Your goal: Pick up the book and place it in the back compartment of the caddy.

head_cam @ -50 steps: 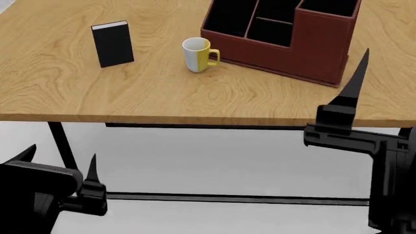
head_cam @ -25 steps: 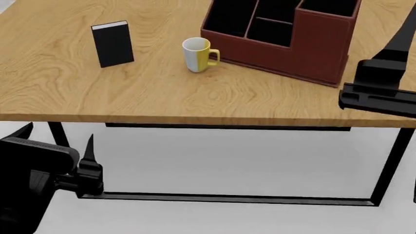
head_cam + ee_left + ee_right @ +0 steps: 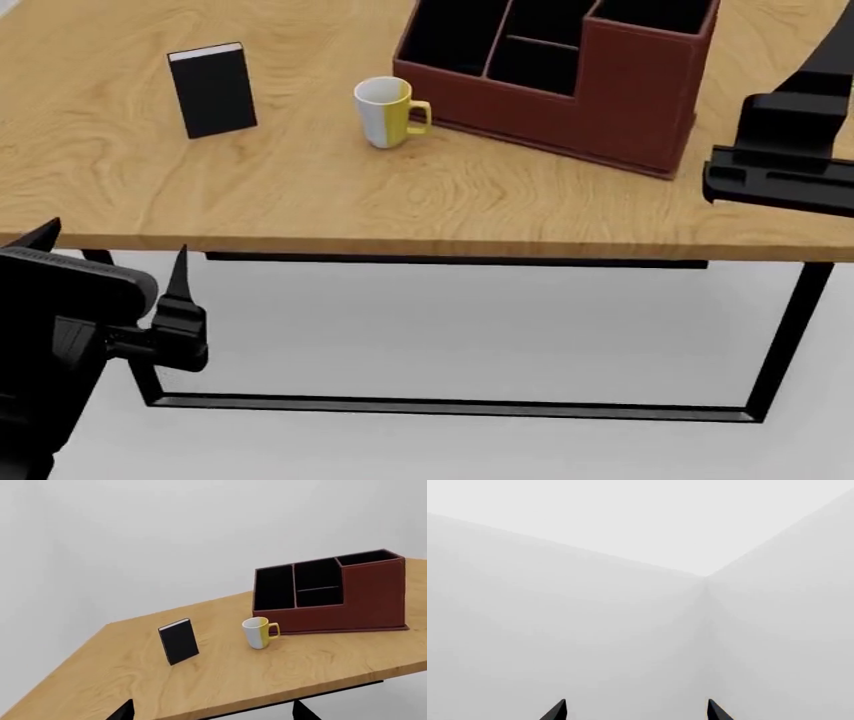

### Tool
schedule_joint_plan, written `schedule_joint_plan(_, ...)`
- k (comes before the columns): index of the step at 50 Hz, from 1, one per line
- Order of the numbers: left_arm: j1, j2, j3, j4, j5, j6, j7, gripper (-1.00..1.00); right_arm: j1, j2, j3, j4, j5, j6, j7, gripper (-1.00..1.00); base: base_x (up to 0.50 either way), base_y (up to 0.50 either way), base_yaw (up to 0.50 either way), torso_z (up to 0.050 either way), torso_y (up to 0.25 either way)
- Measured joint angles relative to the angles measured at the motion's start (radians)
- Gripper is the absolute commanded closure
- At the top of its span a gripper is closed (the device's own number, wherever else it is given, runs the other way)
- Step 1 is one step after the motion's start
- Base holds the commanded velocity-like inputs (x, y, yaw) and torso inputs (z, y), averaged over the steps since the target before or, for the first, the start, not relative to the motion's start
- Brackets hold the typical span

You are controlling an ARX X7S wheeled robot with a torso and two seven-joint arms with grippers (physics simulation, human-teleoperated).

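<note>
The small black book (image 3: 214, 90) stands upright on the wooden table (image 3: 441, 205) at the far left; it also shows in the left wrist view (image 3: 179, 641). The dark red-brown caddy (image 3: 641, 95) stands at the back right, its taller end to the right, and shows in the left wrist view (image 3: 370, 597). My left gripper (image 3: 114, 248) is open and empty, below and in front of the table's front edge, well short of the book; its tips show in the left wrist view (image 3: 212, 711). My right gripper (image 3: 834, 55) is open and empty, raised to the right of the caddy and pointing up at bare wall (image 3: 635, 710).
A white-and-yellow mug (image 3: 384, 112) stands between the book and the caddy, also in the left wrist view (image 3: 259, 632). The table's front edge (image 3: 400, 250) lies between my left gripper and the book. A black table frame (image 3: 454, 407) runs below.
My right gripper has risen and swung right, up beside the caddy. My left gripper has risen a little toward the table edge. The head view has shifted, moving the objects slightly left.
</note>
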Motion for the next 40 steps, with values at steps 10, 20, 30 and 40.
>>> schedule_joint_plan(10,-0.001,-0.002,0.003,0.002,-0.006,-0.001,-0.002,-1.0,-0.001,0.002,-0.004,0.0,0.0,-0.002,0.002,-1.0,0.0,-0.34,0.0,0.0,0.0)
schedule_joint_plan(20,0.0,-0.003,0.004,0.005,-0.011,-0.002,-0.005,-1.0,-0.004,0.003,-0.01,0.002,0.0,-0.009,0.003,-1.0,0.0,-0.31,0.0,0.0,0.0)
schedule_joint_plan(30,0.0,-0.005,0.007,0.005,-0.018,-0.001,-0.007,-1.0,-0.005,0.003,-0.014,0.003,0.001,-0.015,0.004,-1.0,0.0,-0.04,0.0,0.0,0.0)
schedule_joint_plan(40,0.0,-0.007,0.01,0.005,-0.021,0.0,-0.009,-1.0,0.002,0.004,-0.019,-0.001,0.006,-0.006,0.009,-1.0,0.03,0.0,0.0,0.0,0.0)
